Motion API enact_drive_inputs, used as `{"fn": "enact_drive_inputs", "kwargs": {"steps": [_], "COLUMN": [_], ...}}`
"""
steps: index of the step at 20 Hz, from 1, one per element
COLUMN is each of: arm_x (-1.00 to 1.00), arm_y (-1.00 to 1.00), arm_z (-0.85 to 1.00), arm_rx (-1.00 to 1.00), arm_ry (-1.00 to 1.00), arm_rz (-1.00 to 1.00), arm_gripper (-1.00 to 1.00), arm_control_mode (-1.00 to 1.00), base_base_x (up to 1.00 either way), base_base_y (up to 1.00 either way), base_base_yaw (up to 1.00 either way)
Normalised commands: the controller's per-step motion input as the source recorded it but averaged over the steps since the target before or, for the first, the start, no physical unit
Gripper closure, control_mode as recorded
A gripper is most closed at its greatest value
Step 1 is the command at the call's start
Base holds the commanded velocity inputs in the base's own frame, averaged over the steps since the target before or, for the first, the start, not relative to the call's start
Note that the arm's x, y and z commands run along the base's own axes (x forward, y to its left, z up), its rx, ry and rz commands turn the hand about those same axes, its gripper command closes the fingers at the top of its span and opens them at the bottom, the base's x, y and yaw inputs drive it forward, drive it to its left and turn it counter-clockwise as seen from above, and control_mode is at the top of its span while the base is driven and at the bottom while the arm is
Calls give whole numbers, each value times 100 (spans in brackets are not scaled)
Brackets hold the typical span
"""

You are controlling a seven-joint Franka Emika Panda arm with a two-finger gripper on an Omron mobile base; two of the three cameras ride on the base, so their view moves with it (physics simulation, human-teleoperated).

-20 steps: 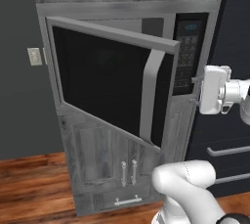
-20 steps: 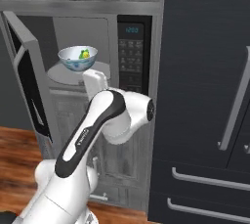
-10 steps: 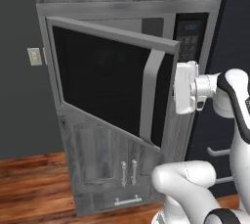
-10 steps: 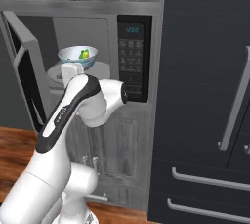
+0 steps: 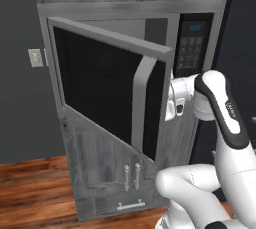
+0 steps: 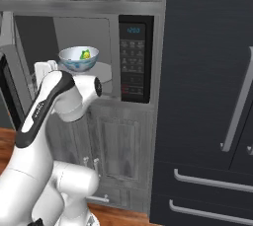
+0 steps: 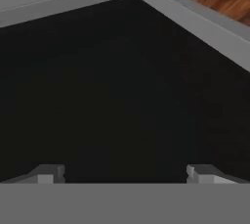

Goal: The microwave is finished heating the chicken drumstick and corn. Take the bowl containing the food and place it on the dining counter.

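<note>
Microwave (image 5: pixel 150 73) door is hanging partly open, filling frame centre in the left base view, keypad panel (image 6: pixel 134 57) at upper centre of the right base view. Bowl (image 6: pixel 78 58) is sitting inside the cavity on the turntable, upper left of that frame, with the corn (image 6: pixel 86 55) lying in it. Claw (image 7: pixel 125 173) is spread fully apart, gripping nothing, facing the dark glass of the door in the hand view. Arm wrist is sitting just beside the door's free edge, centre right of the left base view.
</note>
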Motion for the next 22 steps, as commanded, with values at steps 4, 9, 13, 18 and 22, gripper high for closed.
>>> {"fn": "enact_drive_inputs", "kwargs": {"steps": [4, 9, 13, 18, 22], "arm_x": [-53, -41, 0, 2, 0], "arm_y": [82, 100, 100, 59, -37], "arm_z": [8, 0, -8, -3, 0], "arm_rx": [9, 3, 0, 0, 0], "arm_ry": [15, 8, 0, 1, 0], "arm_rz": [22, 16, 1, -1, -6], "arm_gripper": [-100, -100, -100, -100, -100], "arm_control_mode": [-100, -100, -100, -100, -100], "base_base_x": [0, 0, 0, 0, 0], "base_base_y": [0, 0, 0, 0, 0], "base_base_yaw": [0, 0, 0, 0, 0]}}
